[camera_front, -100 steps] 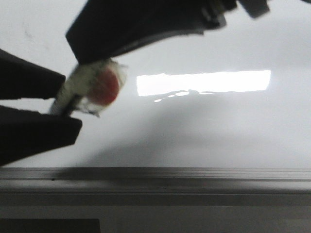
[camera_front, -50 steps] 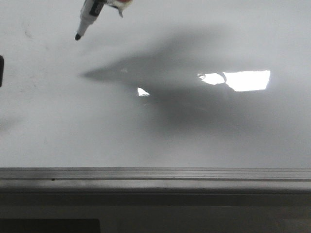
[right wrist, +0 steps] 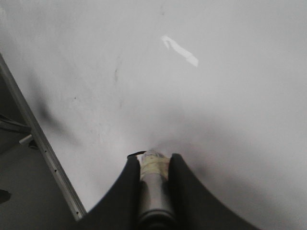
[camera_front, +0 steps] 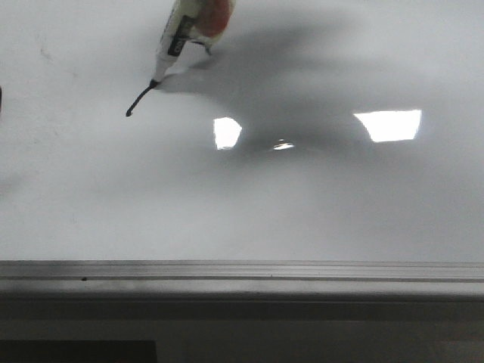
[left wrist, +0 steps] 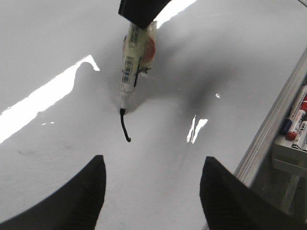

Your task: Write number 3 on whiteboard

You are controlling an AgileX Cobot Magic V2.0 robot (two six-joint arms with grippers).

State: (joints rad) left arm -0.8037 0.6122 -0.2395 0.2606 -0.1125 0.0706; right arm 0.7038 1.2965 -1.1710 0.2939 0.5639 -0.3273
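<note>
The whiteboard (camera_front: 318, 204) fills the front view, glossy and pale with bright reflections. A white marker (camera_front: 180, 34) with a red patch on its wrap slants down from the top, its black tip touching the board. A short curved black stroke (camera_front: 140, 100), the start of the number 3, runs from the tip down to the left; it also shows in the left wrist view (left wrist: 124, 125). My right gripper (right wrist: 153, 160) is shut on the marker (right wrist: 154, 184). My left gripper (left wrist: 152, 165) is open and empty, hovering over the board short of the stroke.
The board's grey metal edge strip (camera_front: 242, 272) runs along the near side, with a dark band below it. In the left wrist view a tray (left wrist: 288, 155) beside the board's edge holds several spare markers (left wrist: 298, 117).
The marker came down from the top of the front view, touched the board and drew a short curved stroke. A few seconds earlier both grippers were close to the camera; they have moved away.
</note>
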